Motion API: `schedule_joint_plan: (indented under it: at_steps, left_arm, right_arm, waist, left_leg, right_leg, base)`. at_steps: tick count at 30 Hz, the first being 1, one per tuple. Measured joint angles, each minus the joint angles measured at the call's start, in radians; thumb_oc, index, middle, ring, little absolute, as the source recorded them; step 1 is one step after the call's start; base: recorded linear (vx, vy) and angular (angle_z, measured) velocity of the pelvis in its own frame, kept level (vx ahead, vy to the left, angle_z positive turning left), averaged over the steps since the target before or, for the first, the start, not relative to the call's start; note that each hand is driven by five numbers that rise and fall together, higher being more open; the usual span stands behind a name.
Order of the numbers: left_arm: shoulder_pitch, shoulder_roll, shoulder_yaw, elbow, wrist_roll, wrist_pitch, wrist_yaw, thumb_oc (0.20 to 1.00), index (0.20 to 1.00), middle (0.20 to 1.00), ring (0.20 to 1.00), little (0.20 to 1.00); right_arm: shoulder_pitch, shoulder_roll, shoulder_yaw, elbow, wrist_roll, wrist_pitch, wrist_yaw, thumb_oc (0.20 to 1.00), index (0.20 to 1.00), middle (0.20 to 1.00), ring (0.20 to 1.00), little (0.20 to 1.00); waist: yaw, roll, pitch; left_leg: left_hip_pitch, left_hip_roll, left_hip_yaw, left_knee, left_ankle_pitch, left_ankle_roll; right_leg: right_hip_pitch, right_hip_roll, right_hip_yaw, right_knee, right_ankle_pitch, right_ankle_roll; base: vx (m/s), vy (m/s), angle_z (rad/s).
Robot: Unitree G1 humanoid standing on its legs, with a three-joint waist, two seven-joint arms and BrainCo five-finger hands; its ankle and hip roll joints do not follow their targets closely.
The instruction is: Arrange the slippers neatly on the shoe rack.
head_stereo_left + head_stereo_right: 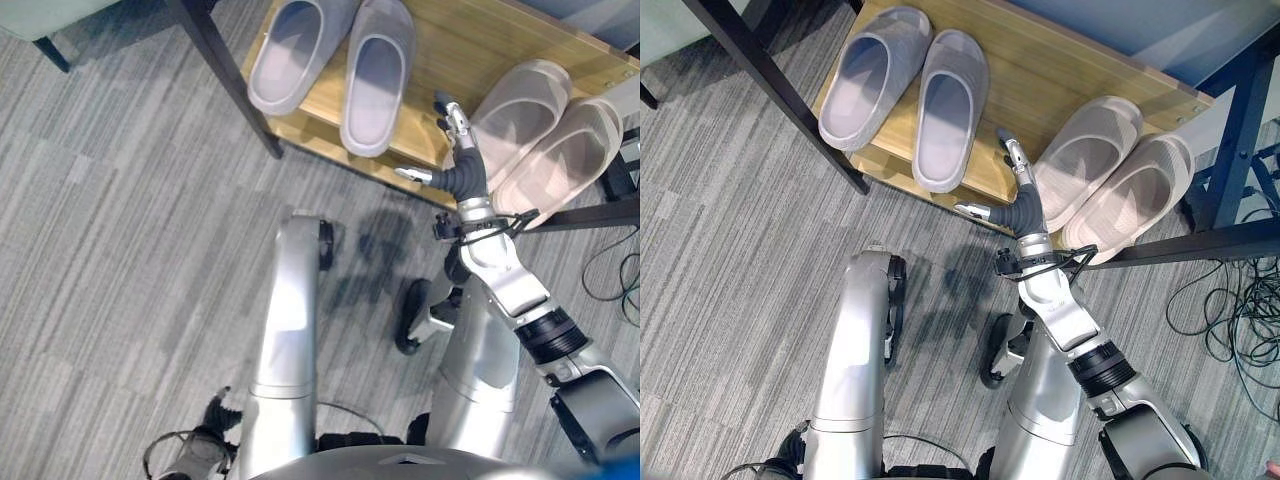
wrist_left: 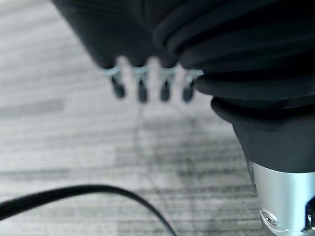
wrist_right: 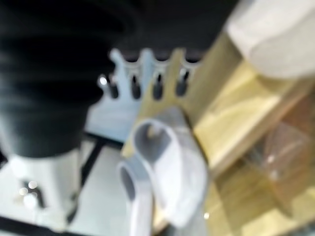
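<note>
Nearest the robot, at about seven o'clock in the left eye view, the left hand [image 1: 205,448] hangs low over the grey striped carpet [image 1: 120,260]; its own wrist view shows the fingers [image 2: 141,90] hanging straight and relaxed with nothing in them. Farther out, toward one o'clock, the right hand [image 1: 1018,190] reaches over the front edge of the wooden shoe rack shelf [image 1: 1060,70], its fingers straight and its thumb spread to the side, holding nothing; its fingertips look to be at or just touching the inner side of the nearer slipper of the beige soft foam pair [image 1: 1110,175]. That pair lies side by side on the shelf at about one o'clock, toes pointing away and angled to the right, the heels overhanging the front edge a little. Farther to eleven o'clock, the grey soft foam pair [image 1: 905,95] sits together on the same shelf, the two roughly parallel, with one heel also reaching past the edge. Judged from how things lie, the task looks nearly done: all four slippers are on the rack in pairs, and at most a small straightening or push inward of the grey pair seems left.
</note>
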Motion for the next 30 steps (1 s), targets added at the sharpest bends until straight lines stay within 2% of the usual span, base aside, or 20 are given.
schedule_joint_plan:
  at_steps: [13, 25, 30]
  left_arm:
    - [-0.001, 0.0, -0.001, 0.001, 0.009, 0.003, 0.0, 1.0, 1.0, 1.0, 1.0, 1.0]
    - [-0.001, 0.001, 0.001, 0.002, 0.009, 0.005, 0.0, 1.0, 1.0, 1.0, 1.0, 1.0]
    - [-0.001, 0.001, 0.0, 0.004, 0.009, 0.005, -0.001, 1.0, 1.0, 1.0, 1.0, 1.0]
  right_arm:
    - [-0.046, 0.033, 0.066, 0.083, 0.077, 0.021, 0.056, 1.0, 1.0, 1.0, 1.0, 1.0]
    - [-0.121, 0.052, 0.099, 0.176, 0.081, 0.028, 0.075, 1.0, 1.0, 1.0, 1.0, 1.0]
    - [-0.192, 0.096, 0.118, 0.248, 0.081, 0.039, 0.075, 1.0, 1.0, 1.0, 1.0, 1.0]
  waist:
    - [0.002, 0.0, 0.0]
    - [0.016, 0.001, 0.001]
    - [0.031, 0.004, 0.001]
  left_leg:
    - [0.002, 0.0, 0.001, 0.001, 0.0, 0.0]
    - [0.007, 0.001, 0.001, 0.005, 0.0, -0.001]
    - [0.013, 0.001, 0.001, 0.004, -0.002, -0.004]
  right_leg:
    - [0.001, 0.0, 0.001, 0.001, 0.0, -0.001]
    - [0.004, 0.0, 0.003, 0.007, -0.001, -0.002]
    - [0.008, 0.0, 0.003, 0.009, -0.002, -0.004]
  base:
    - [0.0, 0.0, 0.0]
    - [0.0, 0.0, 0.0]
    - [0.0, 0.0, 0.0]
